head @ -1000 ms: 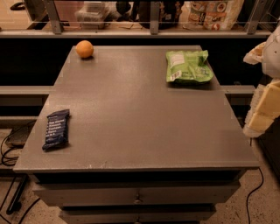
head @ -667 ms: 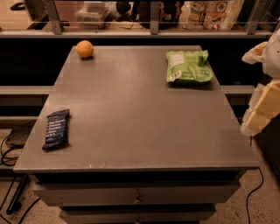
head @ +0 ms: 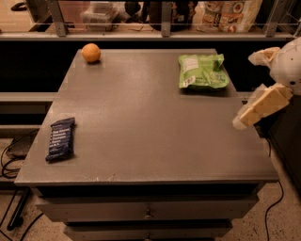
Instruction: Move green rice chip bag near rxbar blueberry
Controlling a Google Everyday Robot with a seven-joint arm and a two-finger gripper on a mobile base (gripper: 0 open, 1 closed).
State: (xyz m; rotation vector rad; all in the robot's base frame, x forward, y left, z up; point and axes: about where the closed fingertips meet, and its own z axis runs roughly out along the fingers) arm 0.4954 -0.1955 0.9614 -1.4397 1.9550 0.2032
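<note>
The green rice chip bag [head: 203, 71] lies flat at the far right of the grey table top [head: 150, 122], its white label panel facing left. The rxbar blueberry [head: 60, 138], a dark navy bar, lies near the table's front left edge. My gripper [head: 244, 90] hangs over the table's right edge, in front of and to the right of the bag, not touching it. Its two pale fingers [head: 261, 105] stand wide apart, open and empty.
An orange [head: 91, 52] sits at the far left corner of the table. A railing and a shelf with bags and containers [head: 225, 14] run behind the table. Drawers [head: 148, 212] are below the top. Cables [head: 9, 160] lie on the floor at left.
My gripper has moved left, from beside the table's right edge to over it, closer to the green bag. The bag, bar and orange have not moved.
</note>
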